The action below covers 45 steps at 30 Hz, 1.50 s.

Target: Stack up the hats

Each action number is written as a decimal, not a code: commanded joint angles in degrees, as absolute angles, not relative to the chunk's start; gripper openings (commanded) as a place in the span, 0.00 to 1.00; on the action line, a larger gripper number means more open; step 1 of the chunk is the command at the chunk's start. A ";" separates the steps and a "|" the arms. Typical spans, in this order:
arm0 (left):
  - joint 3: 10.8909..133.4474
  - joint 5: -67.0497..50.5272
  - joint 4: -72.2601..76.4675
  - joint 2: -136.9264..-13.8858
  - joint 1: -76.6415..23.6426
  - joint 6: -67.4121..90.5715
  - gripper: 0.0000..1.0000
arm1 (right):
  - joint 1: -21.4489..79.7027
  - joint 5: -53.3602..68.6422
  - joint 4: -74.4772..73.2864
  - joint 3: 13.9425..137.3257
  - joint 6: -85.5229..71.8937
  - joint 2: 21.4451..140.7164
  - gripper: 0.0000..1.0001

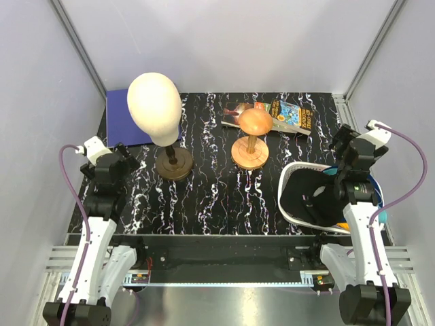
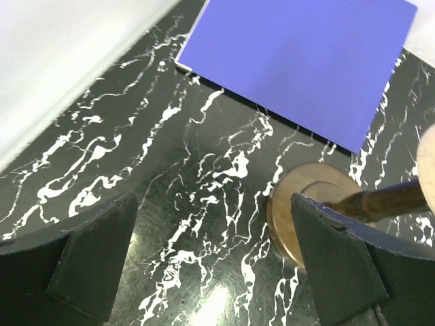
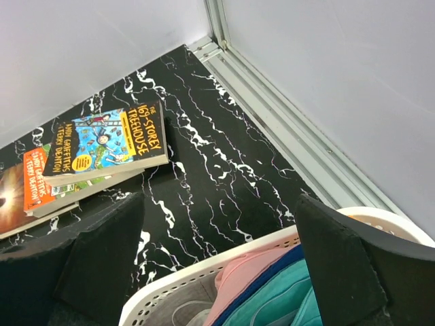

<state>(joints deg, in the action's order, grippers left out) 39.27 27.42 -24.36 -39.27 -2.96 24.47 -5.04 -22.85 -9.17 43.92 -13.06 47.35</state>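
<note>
The hats (image 1: pixel 309 197) lie in the basket (image 1: pixel 288 175) at right (mannequin head (image 1: pixel 154 98) left, books (image 1: pixel 289 115) behind).

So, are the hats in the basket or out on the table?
In. The top view shows a black cap inside the white perforated basket; the right wrist view shows pink fabric and teal fabric within its rim.

Bright, even light from overhead; a soft glare patch shines on the glossy black table (image 2: pixel 219 300); close edges look blurred.

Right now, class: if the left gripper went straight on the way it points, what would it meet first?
The left gripper would probably meet the white wall near the back left corner, beyond the blue board; depth is unclear.
</note>
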 commanded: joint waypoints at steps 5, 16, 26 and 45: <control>40.70 28.49 -21.81 -39.81 -2.90 23.13 0.99 | -4.75 -17.07 -14.46 51.66 -12.93 46.75 1.00; 42.89 27.33 -17.67 -45.17 -2.90 19.16 0.99 | 17.38 -14.31 -33.65 69.52 -19.39 61.96 1.00; 42.37 27.25 -14.50 -47.55 -2.99 22.32 0.99 | 29.27 -23.91 -61.04 66.27 -36.64 53.36 0.96; 40.43 30.58 -16.79 -42.54 -3.43 22.33 0.99 | 29.27 -22.23 -74.00 52.21 -51.84 53.79 0.91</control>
<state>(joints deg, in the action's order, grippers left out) 40.03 27.86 -18.35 -43.81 -3.31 22.11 28.88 -19.49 -71.24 52.31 -46.02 55.68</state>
